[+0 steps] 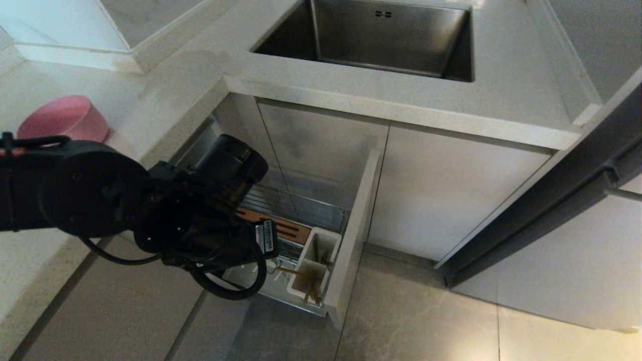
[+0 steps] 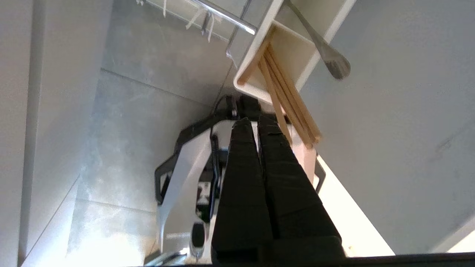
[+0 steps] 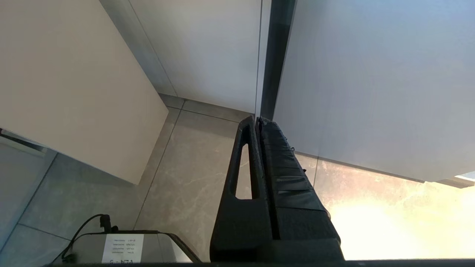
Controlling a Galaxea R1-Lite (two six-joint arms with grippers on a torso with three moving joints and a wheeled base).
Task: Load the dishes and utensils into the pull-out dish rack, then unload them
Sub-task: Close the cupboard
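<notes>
Nearest the head camera, the left arm [image 1: 100,200] fills the 9 o'clock side and reaches down over the rack [image 1: 296,235], which is pulled out from under the counter beside the sink [image 1: 376,40]. Its left hand [image 2: 252,122] has both fingers pressed together, empty, their tips just short of the chopsticks [image 2: 289,107] without a clear touch. Several chopsticks, seemingly two pairs, lean in one white cup [image 1: 313,268]; one fork [image 2: 323,48] stands in the neighbouring compartment, toward 12 o'clock from them. One pink bowl [image 1: 65,120] rests on the surface at 10 o'clock, well apart from the rack. Off at the side, the right hand [image 3: 258,122] hangs above the floor [image 3: 185,178], fingers together, holding nothing.
</notes>
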